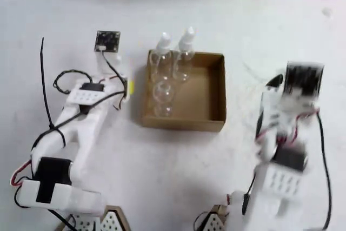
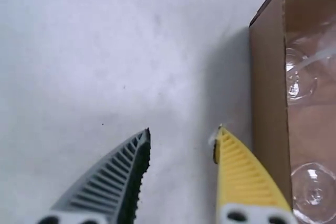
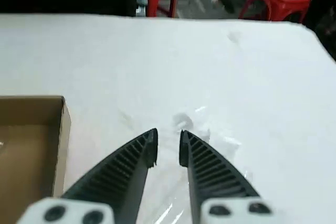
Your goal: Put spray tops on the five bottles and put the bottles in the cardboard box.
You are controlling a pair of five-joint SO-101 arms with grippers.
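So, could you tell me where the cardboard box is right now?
The cardboard box sits centrally in the high view, bottles inside, the left gripper beside one wall, the right gripper farther off opposite.

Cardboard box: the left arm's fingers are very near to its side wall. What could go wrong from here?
1. The left gripper is open, and its yellow finger sits close beside the wall of the cardboard box. A sideways move would probably push the box across the table.
2. Two bottles with spray tops stand upright in the box's far corner. A push on the box might tip them over.
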